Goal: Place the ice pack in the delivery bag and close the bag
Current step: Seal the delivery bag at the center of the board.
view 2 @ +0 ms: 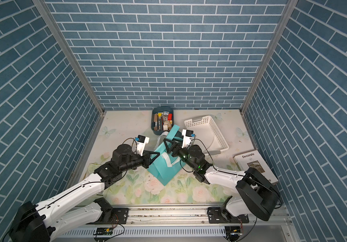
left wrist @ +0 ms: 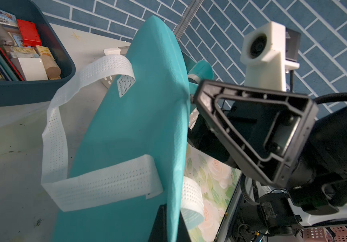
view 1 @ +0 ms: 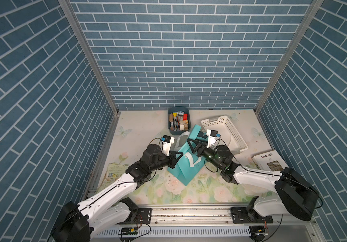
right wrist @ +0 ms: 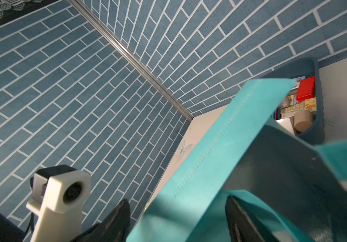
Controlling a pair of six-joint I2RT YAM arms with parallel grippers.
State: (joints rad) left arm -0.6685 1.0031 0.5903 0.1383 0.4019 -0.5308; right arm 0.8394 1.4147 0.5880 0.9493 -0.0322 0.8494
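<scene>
Roughly, delivery bag (view 1: pixel 184 168) long axis front-to-back, mouth toward blue bin (view 1: pixel 169 123)

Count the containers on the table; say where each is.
3. The delivery bag is in the middle; the dark blue bin sits behind it; the white basket lies beside the bin, to its right. The arms could hide something small.
</scene>
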